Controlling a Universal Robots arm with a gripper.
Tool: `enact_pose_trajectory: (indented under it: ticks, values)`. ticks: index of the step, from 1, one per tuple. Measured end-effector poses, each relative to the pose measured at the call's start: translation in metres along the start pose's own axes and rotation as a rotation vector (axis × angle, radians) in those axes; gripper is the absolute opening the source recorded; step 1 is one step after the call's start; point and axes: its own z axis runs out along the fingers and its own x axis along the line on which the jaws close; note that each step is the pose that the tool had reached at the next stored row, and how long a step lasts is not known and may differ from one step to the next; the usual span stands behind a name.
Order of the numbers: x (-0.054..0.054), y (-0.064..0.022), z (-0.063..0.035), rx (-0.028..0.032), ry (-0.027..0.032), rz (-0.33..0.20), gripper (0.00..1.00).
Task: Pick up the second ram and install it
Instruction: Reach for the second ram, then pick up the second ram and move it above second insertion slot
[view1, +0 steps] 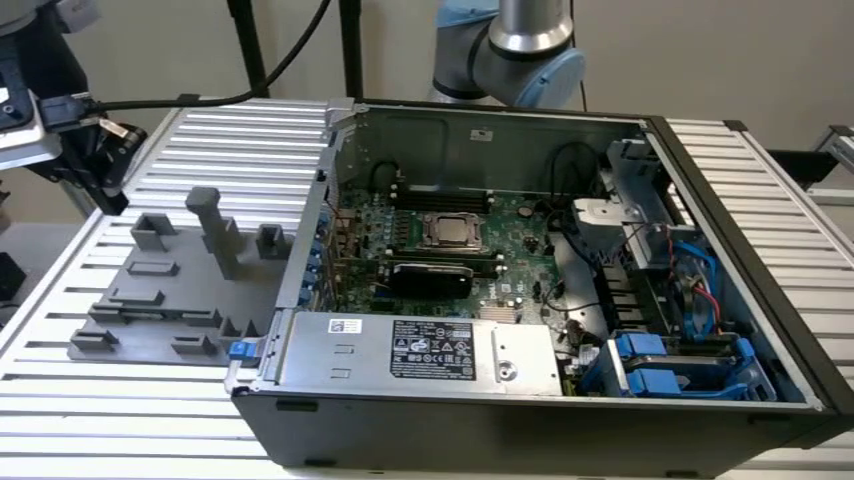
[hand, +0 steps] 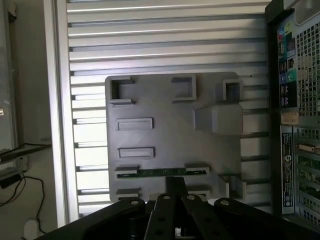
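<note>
The second ram (hand: 162, 172) is a slim dark green stick standing on edge in a slot of the light grey fixture plate (hand: 165, 107). In the wrist view my gripper (hand: 176, 181) hovers above that stick, its black fingertips pressed together and holding nothing. The exterior view has the gripper (view1: 107, 185) high over the fixture plate (view1: 160, 300), at that view's far left and well apart from the open computer case (view1: 534, 260). Inside the case lie the motherboard (view1: 514, 225) and the dark memory slots (view1: 441, 190) behind the processor.
Grey posts and blocks (view1: 211, 230) rise from the fixture plate. The case's side wall (view1: 300, 250) stands just beside the plate on the exterior view's right. A ribbed metal table (view1: 240, 130) carries everything. Black cables (view1: 200, 100) hang at the back left.
</note>
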Motion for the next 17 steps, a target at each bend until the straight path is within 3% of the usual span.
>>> enact_pose_trajectory:
  ticks: [13, 17]
  values:
    - [0.0001, 0.0000, 0.0000, 0.0001, 0.0001, 0.000, 0.00]
    - [0.0003, 0.0000, 0.0010, -0.0009, 0.0026, -0.053, 0.00]
